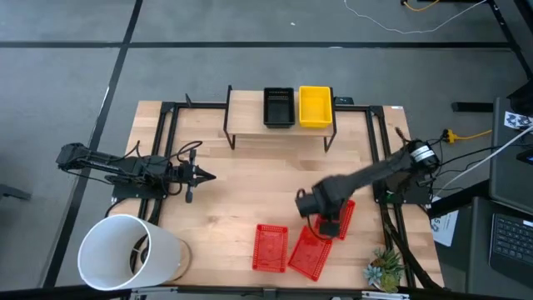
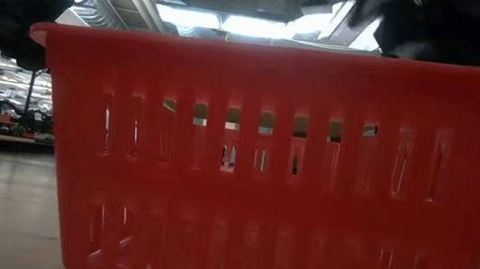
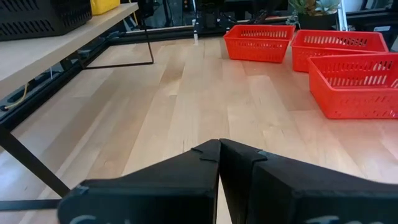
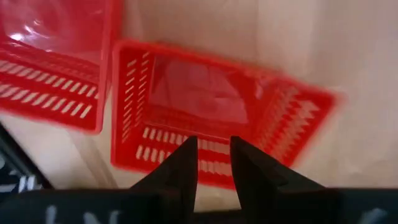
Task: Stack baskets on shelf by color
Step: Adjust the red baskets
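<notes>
Three red baskets lie on the table at the near right: one (image 1: 271, 247), one (image 1: 310, 254) beside it, and one (image 1: 347, 211) under my right gripper (image 1: 331, 225). In the right wrist view my right gripper (image 4: 213, 152) is slightly open and hovers above this basket (image 4: 205, 106), its fingers pointing down over one mesh wall. I cannot tell that it touches. A black basket (image 1: 278, 107) and a yellow basket (image 1: 315, 106) sit on the shelf (image 1: 250, 117) at the far middle. My left gripper (image 1: 204, 175) is shut and empty at the left.
A large white bucket (image 1: 125, 250) lies at the near left corner. A small plant (image 1: 385, 268) stands at the near right corner. Black frame rails (image 1: 379, 142) run along both table sides. One red basket (image 2: 263, 173) fills the low view.
</notes>
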Action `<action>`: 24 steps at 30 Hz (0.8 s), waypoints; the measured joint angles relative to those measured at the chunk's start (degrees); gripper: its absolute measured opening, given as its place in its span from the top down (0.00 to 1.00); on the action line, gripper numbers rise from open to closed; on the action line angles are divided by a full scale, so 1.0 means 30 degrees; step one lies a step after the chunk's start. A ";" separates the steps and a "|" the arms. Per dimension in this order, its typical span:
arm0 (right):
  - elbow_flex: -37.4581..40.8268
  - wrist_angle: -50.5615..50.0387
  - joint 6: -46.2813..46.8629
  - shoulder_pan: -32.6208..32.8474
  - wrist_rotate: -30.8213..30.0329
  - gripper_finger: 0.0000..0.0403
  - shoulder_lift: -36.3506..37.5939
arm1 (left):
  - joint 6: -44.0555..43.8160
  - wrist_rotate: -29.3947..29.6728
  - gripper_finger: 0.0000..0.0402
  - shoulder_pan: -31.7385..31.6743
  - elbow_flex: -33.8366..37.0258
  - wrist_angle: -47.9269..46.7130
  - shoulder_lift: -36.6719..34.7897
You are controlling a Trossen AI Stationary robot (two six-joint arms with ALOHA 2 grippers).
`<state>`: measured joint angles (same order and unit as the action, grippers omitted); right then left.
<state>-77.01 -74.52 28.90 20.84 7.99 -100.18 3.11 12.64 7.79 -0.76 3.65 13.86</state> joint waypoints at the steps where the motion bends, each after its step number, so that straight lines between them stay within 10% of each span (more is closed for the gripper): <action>1: 0.0813 0.0853 0.0568 0.0361 0.0134 0.77 0.0000 | -0.0004 -0.0003 1.00 -0.0002 -0.0007 0.0008 0.0003; 9: 0.5901 0.7735 0.1668 0.1258 -0.1096 0.77 -0.0058 | -0.0458 -0.0031 1.00 0.0000 -0.0011 -0.0011 0.0003; 24: 0.6388 2.6633 -0.7270 -0.4429 -0.7742 0.77 0.0107 | -0.0503 0.0109 1.00 0.0000 -0.0004 0.0565 0.0003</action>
<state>-57.85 5.37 7.09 7.55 -15.24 -99.86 1.61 12.97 7.79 -0.78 5.34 13.87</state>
